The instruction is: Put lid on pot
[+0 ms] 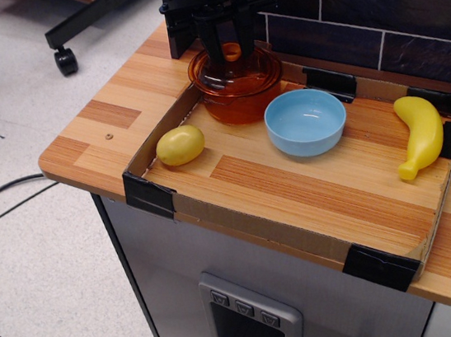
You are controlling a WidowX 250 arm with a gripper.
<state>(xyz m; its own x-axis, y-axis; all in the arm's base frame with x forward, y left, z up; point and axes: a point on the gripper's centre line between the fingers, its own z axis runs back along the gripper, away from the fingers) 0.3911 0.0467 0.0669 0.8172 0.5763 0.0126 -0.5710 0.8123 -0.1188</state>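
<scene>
Gripping: black end effector (232, 52) pinching orange knob of round transparent orange lid (233, 69)
Handling: likely light, stiff, slippery
Resting: over deep amber pot (237, 100)

A yellow lemon (179, 145), light blue bowl (306, 121) and banana (420, 134) lie apart in the tray (299, 225).

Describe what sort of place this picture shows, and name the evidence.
Probably a mock kitchen in a robot lab: a wooden countertop against dark wall tiles, holding a transparent orange pot, a light blue bowl and a yellow toy banana.
</scene>
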